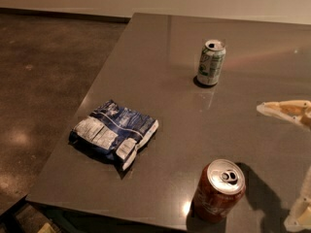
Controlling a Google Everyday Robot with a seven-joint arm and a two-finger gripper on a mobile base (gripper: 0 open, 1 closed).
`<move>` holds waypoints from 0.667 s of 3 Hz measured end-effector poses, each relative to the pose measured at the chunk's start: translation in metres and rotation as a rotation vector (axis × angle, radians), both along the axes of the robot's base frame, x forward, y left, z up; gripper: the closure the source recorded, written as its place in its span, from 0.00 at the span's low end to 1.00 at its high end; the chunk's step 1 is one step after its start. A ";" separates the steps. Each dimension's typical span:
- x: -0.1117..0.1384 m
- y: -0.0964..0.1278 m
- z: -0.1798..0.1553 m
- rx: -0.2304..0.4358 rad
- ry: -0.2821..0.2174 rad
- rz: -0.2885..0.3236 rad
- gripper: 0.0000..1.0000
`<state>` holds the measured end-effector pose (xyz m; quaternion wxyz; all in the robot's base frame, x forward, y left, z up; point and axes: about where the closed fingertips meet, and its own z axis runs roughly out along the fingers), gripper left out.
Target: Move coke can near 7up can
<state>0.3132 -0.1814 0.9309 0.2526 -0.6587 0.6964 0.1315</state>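
The grey worktop [146, 57] bears a coke can [218, 191] upright near the front edge, a 7up can [211, 62] upright farther back, and a blue bag [114, 135] lying at left. The tool [279, 165] hangs at right, fingers spread apart.

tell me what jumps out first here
The red coke can stands at the near edge of the table, the green-and-white 7up can farther back. A blue crumpled snack bag lies to the left, and the pale tool hangs open at the right edge, beside the coke can.
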 end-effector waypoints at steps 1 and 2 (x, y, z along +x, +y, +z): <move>-0.014 0.015 -0.017 0.048 0.004 0.011 0.00; -0.022 0.029 -0.029 0.081 0.022 0.025 0.00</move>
